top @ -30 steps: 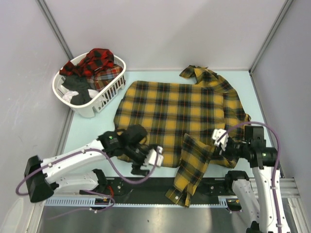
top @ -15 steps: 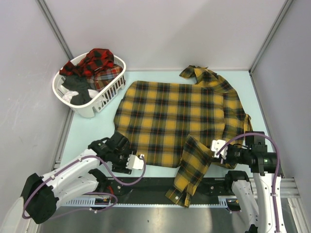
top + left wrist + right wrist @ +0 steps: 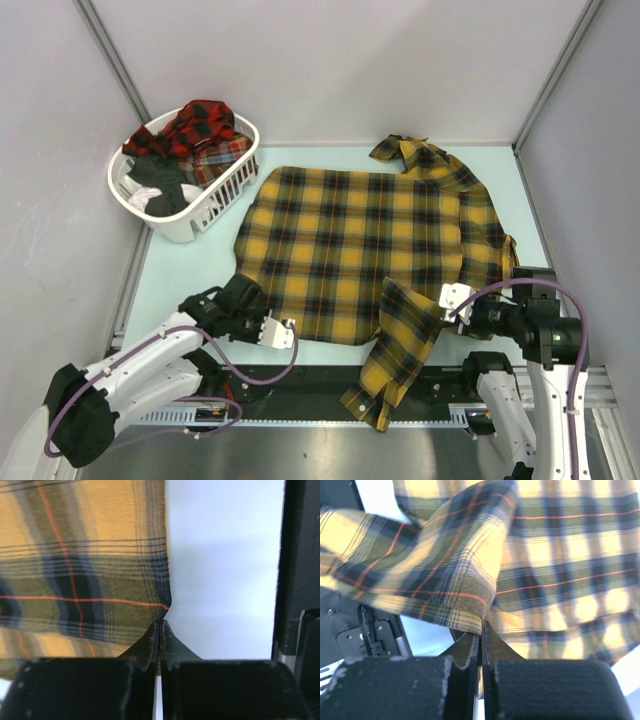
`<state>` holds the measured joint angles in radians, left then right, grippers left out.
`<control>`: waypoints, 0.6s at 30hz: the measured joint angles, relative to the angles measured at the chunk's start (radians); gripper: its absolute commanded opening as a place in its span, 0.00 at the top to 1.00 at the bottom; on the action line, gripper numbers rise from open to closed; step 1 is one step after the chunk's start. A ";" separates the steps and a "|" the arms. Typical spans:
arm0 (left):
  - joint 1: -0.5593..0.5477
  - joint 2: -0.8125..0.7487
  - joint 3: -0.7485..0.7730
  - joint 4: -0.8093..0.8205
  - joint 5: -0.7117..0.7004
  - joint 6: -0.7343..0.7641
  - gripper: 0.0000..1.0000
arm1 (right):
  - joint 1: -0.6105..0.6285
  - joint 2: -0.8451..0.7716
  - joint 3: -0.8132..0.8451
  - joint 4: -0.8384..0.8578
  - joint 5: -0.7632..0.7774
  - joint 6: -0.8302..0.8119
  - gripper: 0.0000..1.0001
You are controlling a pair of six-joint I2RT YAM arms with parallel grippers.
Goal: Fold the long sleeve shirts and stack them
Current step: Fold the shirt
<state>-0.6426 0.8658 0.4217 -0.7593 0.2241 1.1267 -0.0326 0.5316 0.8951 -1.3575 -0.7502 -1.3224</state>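
the yellow shirt point(image 3: 370, 240) has a mustard ground, checked with black and dark olive bands and with thin red-orange lines. the red shirts point(image 3: 200, 125) are plaid in red and black, and one part lower down shows also pale grey lines. the dark cloth point(image 3: 160, 180) beside them is charcoal grey. the basket point(image 3: 195, 228) is white. the table point(image 3: 190, 270) is pale blue-green. the left arm point(image 3: 150, 365) and the right arm point(image 3: 545, 400) are white and black, and their cables point(image 3: 235, 365) are purple.
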 measured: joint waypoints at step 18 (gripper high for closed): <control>0.265 0.265 0.498 -0.096 0.104 -0.027 1.00 | -0.009 0.150 0.222 0.075 0.073 0.191 1.00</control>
<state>-0.3775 1.1309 0.9195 -0.8551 0.3283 1.1000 -0.0414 0.6811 1.1172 -1.2827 -0.6769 -1.1316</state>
